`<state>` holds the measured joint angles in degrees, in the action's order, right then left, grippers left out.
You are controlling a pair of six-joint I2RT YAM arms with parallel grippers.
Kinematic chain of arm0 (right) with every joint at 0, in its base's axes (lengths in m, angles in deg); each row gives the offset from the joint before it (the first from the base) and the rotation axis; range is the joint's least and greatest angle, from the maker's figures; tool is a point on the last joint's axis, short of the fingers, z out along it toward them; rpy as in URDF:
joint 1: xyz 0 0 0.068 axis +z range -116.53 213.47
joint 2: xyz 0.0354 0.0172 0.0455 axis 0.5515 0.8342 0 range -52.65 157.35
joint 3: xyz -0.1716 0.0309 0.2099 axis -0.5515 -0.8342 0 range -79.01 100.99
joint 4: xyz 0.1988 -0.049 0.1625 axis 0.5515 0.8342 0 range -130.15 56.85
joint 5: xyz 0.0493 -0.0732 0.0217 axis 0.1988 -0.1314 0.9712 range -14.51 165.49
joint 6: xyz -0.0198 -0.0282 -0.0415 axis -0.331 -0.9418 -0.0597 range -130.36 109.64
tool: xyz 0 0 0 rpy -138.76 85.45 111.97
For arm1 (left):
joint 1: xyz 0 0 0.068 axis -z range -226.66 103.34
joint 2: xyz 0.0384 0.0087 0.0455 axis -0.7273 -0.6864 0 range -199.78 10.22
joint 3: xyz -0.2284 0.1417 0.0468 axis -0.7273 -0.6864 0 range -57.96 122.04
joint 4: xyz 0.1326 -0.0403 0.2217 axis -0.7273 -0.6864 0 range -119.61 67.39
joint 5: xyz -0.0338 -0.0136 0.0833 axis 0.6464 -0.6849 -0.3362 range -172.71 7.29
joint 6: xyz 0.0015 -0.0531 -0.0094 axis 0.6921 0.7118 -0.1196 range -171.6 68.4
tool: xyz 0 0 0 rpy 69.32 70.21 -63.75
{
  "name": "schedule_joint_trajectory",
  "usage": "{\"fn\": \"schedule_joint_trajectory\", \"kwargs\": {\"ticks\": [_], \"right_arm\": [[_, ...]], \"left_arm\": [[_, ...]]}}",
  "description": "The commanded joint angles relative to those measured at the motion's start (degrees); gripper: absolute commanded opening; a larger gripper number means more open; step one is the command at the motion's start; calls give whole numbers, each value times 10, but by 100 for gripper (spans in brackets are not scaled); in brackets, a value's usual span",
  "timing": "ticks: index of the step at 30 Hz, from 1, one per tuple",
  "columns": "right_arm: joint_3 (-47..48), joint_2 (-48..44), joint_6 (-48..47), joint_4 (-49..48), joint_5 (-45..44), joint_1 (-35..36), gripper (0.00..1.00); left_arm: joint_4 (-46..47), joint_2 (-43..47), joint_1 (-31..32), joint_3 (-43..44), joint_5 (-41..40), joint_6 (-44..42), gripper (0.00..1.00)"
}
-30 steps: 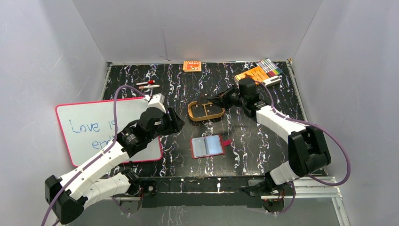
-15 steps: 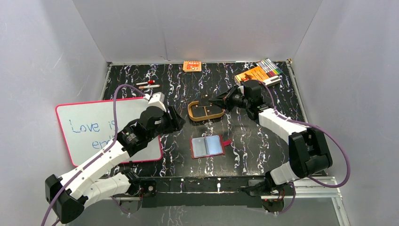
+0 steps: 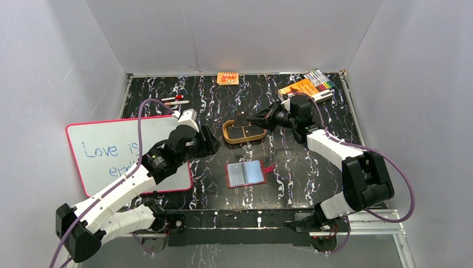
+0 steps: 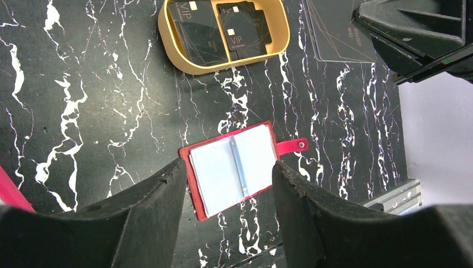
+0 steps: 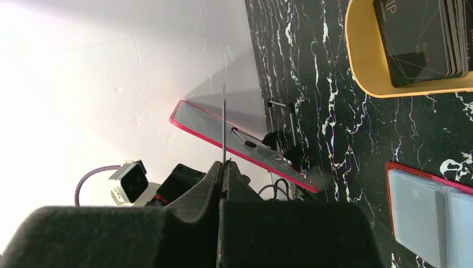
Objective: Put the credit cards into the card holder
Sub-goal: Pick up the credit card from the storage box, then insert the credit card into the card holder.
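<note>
right gripper (image 5: 224, 166): clamped on dark credit card (image 5: 224, 120), edge-on mid-frame | left gripper (image 4: 227, 167): jaws apart, open card holder (image 4: 215, 177) lower centre

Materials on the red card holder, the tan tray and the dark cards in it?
Card holder: looks like red leather or faux leather, matte, with a metal-looking snap; inner sleeves are clear glossy plastic.
Tray: tan, smooth, matte; plastic or wood, can't tell.
Cards: thin stiff plastic, dark, light printed lines, slight sheen.

A robotics lab test cell: plain white panel walls (image 3: 251, 33) box in a black white-veined marble-look tabletop (image 3: 295, 178) (silver aluminium rail (image 3: 373, 224) along the near edge).
</note>
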<state>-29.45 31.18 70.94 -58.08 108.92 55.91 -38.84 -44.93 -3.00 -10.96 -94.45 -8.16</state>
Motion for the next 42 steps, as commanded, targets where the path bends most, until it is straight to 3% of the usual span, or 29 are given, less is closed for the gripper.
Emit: {"fn": "schedule_joint_trajectory", "kwargs": {"ticks": [1,8,13,20,23,27,35,42], "right_arm": [[-17,-15,14,-79,35,-5,0],[-34,-10,5,-150,93,-5,0],[-44,-29,-61,-215,167,-4,0],[-63,-140,-305,-115,231,3,0],[-86,-201,-416,-47,223,16,0],[-118,-258,-495,6,204,25,0],[-128,-296,-547,70,180,25,0],[-175,-327,-491,32,117,25,0]], "left_arm": [[15,1,-1,26,-3,-5,55],[16,2,-1,27,0,-2,55],[13,14,0,26,0,-1,55],[37,62,-1,-9,4,2,56],[76,89,-1,-36,23,-4,56],[129,108,0,-63,67,-21,58],[159,85,0,-81,141,-26,59],[205,79,0,-102,181,-7,59]]}}
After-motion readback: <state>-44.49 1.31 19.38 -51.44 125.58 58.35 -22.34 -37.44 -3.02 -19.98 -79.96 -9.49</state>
